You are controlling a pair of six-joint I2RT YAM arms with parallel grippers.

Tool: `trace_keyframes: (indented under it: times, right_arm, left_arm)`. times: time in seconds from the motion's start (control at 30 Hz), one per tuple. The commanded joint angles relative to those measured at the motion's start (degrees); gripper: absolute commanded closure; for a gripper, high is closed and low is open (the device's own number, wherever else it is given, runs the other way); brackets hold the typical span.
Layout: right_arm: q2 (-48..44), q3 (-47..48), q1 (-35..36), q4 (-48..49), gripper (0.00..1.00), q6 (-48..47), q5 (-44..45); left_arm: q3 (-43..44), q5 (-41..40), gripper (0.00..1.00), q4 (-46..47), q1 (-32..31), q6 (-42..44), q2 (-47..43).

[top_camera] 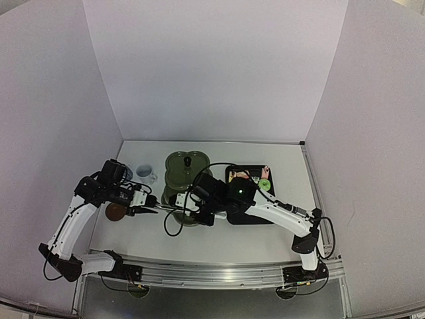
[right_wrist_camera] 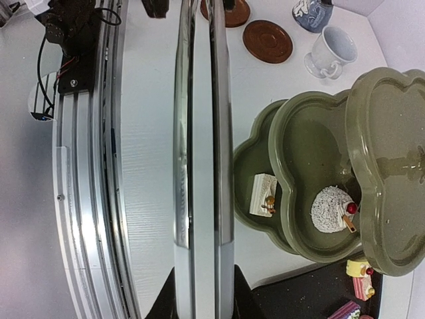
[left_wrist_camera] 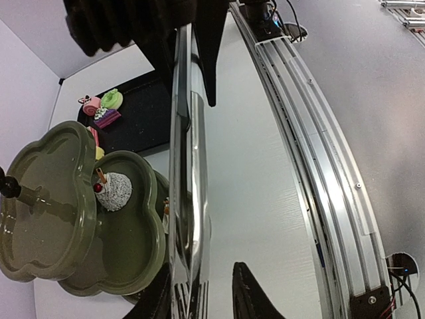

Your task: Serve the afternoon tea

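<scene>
The olive-green three-tier stand stands mid-table; it also shows in the left wrist view and the right wrist view. A white sprinkled ball cake with a cherry sits on its middle tier, and a white slab cake on the bottom tier. My right gripper is shut on the metal tongs, in front of the stand. My left gripper is open around the tongs' other end, with a gap at one finger. Two cups and two brown coasters sit left of the stand.
The black tray, right of the stand, holds several small cakes. One coaster lies by my left wrist. White walls enclose the table on three sides. A metal rail runs along the near edge.
</scene>
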Motion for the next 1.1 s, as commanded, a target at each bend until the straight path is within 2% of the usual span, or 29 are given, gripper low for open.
trace_keyframes:
  times: [0.0, 0.07, 0.1, 0.27, 0.4, 0.47, 0.67, 0.77, 0.9, 1.07]
  right_arm:
    - [-0.80, 2.01, 0.09, 3.22, 1.00, -0.15, -1.30]
    - [-0.82, 1.98, 0.13, 3.29, 1.00, -0.13, -1.35]
    - [-0.88, 2.05, 0.10, 3.35, 1.00, -0.09, -1.34]
    - [-1.07, 2.11, 0.09, 4.60, 0.98, 1.67, -1.77]
    - [-1.46, 0.24, -0.07, 7.22, 0.63, 5.49, -1.32]
    - [-1.97, -1.66, -0.46, 9.47, 0.54, 8.25, -1.72]
    - [-6.98, -9.82, -4.18, 13.56, 0.50, 15.82, -7.95]
    - [-11.34, -15.12, -4.81, 17.35, 0.50, 16.73, -7.88]
    - [-15.84, -20.12, -4.82, 19.18, 0.50, 17.08, -6.83]
    - [-20.98, -27.33, -5.74, 21.22, 0.52, 17.32, -6.80]
  left_arm:
    - [-0.73, -0.65, 0.82, 0.73, -0.17, 1.62, -1.33]
    - [-0.64, 0.50, 0.96, 0.97, -0.17, 1.38, -1.74]
    - [-0.75, 1.34, 0.99, 1.12, -0.18, 1.27, -2.06]
    - [-2.83, 2.32, 1.00, 4.53, -0.17, -1.72, -3.90]
    - [-2.62, 4.80, 1.00, 9.51, -0.09, -10.46, -3.93]
    - [-2.24, 7.29, 1.00, 10.92, -0.09, -14.58, -3.68]
    - [-3.12, 9.45, 1.00, 11.31, 0.45, -16.12, -4.50]
    - [-2.94, 10.80, 1.00, 10.65, 1.13, -16.86, -4.23]
    - [-3.38, 15.23, 1.00, 13.05, 2.96, -24.41, -3.25]
    - [-5.77, 20.46, 1.00, 10.92, 3.87, -22.58, -4.23]
